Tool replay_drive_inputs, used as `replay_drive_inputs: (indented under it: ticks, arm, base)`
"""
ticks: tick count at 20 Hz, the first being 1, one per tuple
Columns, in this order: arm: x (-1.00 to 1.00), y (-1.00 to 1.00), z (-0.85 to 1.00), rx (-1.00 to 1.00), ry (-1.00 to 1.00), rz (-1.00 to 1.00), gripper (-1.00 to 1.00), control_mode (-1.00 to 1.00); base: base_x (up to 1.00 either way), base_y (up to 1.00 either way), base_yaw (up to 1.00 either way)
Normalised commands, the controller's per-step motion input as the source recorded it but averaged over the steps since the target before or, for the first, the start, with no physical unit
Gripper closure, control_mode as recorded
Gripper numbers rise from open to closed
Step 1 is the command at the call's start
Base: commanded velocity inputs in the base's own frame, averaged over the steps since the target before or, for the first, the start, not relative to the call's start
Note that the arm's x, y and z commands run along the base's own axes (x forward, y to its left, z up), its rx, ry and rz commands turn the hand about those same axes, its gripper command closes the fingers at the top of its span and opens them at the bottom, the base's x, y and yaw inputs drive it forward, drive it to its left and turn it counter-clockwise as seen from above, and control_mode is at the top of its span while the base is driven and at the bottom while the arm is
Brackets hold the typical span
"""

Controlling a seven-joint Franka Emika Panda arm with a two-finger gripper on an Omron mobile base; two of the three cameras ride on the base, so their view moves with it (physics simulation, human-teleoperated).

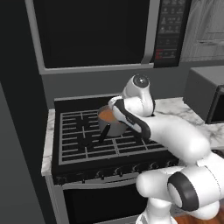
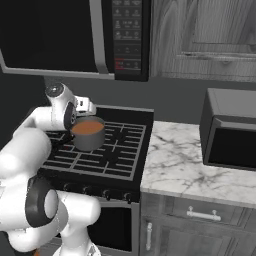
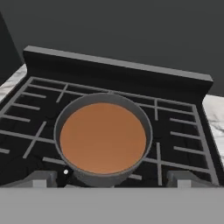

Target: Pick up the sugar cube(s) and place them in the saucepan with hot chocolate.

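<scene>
While our hand view puts the small round grey metal saucepan (image 3: 103,139) of smooth orange-brown hot chocolate (image 3: 103,136) just beyond our pincer (image 3: 112,178), fingertips wide apart and empty, our left base view adds its thin black handle (image 1: 103,133).

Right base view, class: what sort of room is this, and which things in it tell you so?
A kitchen, rendered. A gas stove carries a saucepan of hot chocolate, a microwave hangs above it, and a marble counter with drawers runs alongside.
</scene>
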Motion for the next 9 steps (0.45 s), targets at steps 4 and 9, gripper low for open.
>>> replay_drive_inputs:
  ticks: [4, 9]
  arm:
    - [-0.16, 0.00, -0.01, 0.00, -0.20, 0.00, -1.00, -1.00]
    - [-0.20, 0.00, 0.00, 0.00, -0.05, 0.00, -1.00, -1.00]
  base:
    - [0.00, 0.00, 0.00]
    - [0.00, 0.00, 0.00]
